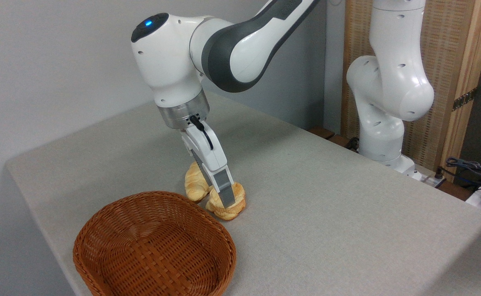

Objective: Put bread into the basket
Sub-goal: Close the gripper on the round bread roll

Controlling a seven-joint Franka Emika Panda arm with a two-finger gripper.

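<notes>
The bread [236, 204], a small knotted golden bun, sits on the table just right of the basket's far end. My gripper [225, 201] points down onto it. The near grey finger [223, 187] lies across the bun's front, and the bun shows on both sides of it. The other finger shows partly behind it and to its left, with a gap between the fingers. The bun seems to rest on the tabletop. The basket [154, 242], oval and reddish-brown wicker, stands empty at the front left, its far rim close to the bun.
A longer pale braided loaf [195, 184] lies right behind the bun, touching or nearly touching it. The grey-clothed table [327, 197] has its left edge close beside the basket. A second white arm [388, 90] stands at the back right, with cables [470, 168] beside it.
</notes>
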